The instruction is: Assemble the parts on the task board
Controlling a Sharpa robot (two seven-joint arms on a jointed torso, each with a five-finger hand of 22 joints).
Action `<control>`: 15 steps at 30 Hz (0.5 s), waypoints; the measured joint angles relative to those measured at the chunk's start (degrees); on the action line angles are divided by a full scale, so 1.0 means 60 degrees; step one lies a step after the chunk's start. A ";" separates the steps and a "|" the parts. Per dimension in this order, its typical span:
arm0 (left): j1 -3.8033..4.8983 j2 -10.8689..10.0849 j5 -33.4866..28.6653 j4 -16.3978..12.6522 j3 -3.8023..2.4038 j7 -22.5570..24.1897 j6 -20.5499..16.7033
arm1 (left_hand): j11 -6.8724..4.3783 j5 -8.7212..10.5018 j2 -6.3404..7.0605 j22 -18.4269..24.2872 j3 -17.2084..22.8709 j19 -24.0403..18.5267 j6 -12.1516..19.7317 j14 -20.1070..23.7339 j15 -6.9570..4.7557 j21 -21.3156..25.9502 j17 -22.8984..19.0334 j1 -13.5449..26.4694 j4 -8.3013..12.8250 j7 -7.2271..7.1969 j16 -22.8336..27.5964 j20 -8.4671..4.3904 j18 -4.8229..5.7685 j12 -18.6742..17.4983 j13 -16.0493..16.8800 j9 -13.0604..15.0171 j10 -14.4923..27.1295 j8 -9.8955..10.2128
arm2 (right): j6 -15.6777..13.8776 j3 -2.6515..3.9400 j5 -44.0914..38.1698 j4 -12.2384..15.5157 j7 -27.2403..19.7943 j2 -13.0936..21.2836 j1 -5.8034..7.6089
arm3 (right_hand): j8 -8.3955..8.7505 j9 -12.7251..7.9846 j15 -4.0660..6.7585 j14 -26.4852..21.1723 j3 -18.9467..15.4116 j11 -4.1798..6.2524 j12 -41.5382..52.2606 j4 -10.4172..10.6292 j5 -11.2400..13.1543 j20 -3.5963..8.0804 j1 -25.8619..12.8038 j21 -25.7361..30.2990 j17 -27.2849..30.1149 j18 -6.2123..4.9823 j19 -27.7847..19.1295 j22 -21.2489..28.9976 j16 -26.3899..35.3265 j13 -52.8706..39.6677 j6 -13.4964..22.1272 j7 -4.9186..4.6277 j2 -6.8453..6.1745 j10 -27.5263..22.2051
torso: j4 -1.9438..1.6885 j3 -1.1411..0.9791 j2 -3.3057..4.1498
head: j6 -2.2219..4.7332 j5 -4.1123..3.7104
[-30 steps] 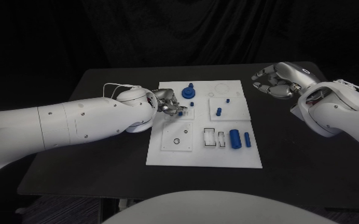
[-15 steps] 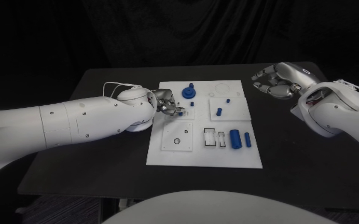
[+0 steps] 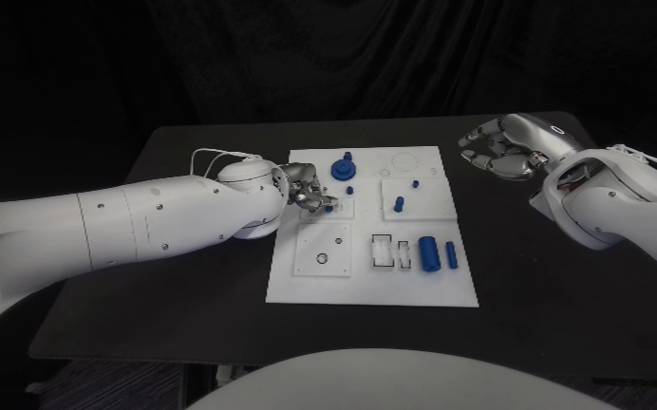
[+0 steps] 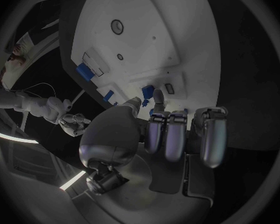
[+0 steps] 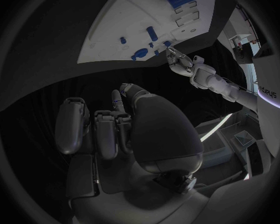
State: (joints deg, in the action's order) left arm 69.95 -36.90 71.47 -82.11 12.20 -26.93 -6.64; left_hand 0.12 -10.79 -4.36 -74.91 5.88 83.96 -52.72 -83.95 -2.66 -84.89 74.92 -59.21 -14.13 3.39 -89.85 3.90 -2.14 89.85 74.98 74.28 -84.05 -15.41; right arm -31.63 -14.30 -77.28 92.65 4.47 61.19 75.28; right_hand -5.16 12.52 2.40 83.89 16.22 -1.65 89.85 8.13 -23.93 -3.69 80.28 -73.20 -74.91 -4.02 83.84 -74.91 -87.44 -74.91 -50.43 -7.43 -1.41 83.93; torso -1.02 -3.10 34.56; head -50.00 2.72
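On the black desk [image 3: 205, 315] I see the white plastic task board [image 3: 322, 282]; my left hand [image 3: 309, 190] hangs over its left edge, pinching a small blue part [image 4: 148, 91], while my right hand [image 3: 504, 149], clenched empty, sits well off right.

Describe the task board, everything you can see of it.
The task board is a flat white rectangular plate that looks like plastic, lying on the black table between the two arms. Its surface is split into square panels with shallow recesses, ring outlines and rectangular slots. Small blue parts lie or stand on it. The left hand hovers over its left edge.
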 measured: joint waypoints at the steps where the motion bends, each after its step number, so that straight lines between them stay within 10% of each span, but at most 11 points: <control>1: 0.0000 0.0009 0.0001 0.0008 0.0000 0.0005 0.0006 | 0.0000 0.0000 0.0000 0.0000 0.0000 0.0000 0.0000 0.0000 0.0000 0.0000 0.0000 0.0000 0.0000 0.0000 0.0000 0.0000 -0.0001 0.0000 0.0000 0.0000 0.0000 0.0000 | 0.0001 0.0000 0.0000 0.0000 0.0000 0.0000 0.0000 | 0.0000 0.0000 0.0000 0.0000 0.0000 0.0000 0.0000 0.0000 0.0000 0.0000 0.0000 0.0000 0.0000 0.0000 0.0000 0.0000 0.0000 0.0000 0.0000 0.0000 0.0000 0.0000 | 0.0000 0.0000 0.0000 | 0.0000 -0.0004; 15: -0.0001 0.0207 0.0012 0.0186 0.0000 0.0066 0.0121 | 0.0000 0.0000 -0.0039 0.0000 0.0000 0.0000 0.0000 0.0000 0.0000 0.0000 0.0000 -0.0039 0.0000 0.0000 0.0000 0.0000 0.0000 0.0000 0.0000 -0.0040 0.0000 0.0044 | 0.0024 0.0000 0.0003 0.0000 0.0008 -0.0015 0.0000 | 0.0000 -0.0009 0.0000 0.0000 0.0000 0.0000 0.0000 0.0000 0.0000 0.0000 0.0000 0.0039 0.0000 0.0000 0.0000 0.0000 0.0000 0.0000 0.0000 0.0000 0.0000 0.0000 | 0.0000 -0.0002 -0.0008 | 0.0000 0.0038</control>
State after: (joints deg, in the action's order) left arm 69.94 -35.66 71.54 -81.00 12.20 -26.54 -5.92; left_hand 0.12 -10.79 -4.59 -74.91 5.87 83.96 -52.72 -83.95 -2.66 -84.89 74.92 -59.44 -14.14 3.39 -89.85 3.90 -2.14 89.85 74.98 74.04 -84.05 -15.14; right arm -31.48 -14.30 -77.27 92.66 4.52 61.10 75.28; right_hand -5.16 12.47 2.40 83.90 16.22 -1.65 89.85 8.13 -23.93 -3.69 80.28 -72.97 -74.91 -4.02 83.84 -74.91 -87.44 -74.91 -50.44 -7.43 -1.42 83.93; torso -1.02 -3.11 34.51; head -50.00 2.95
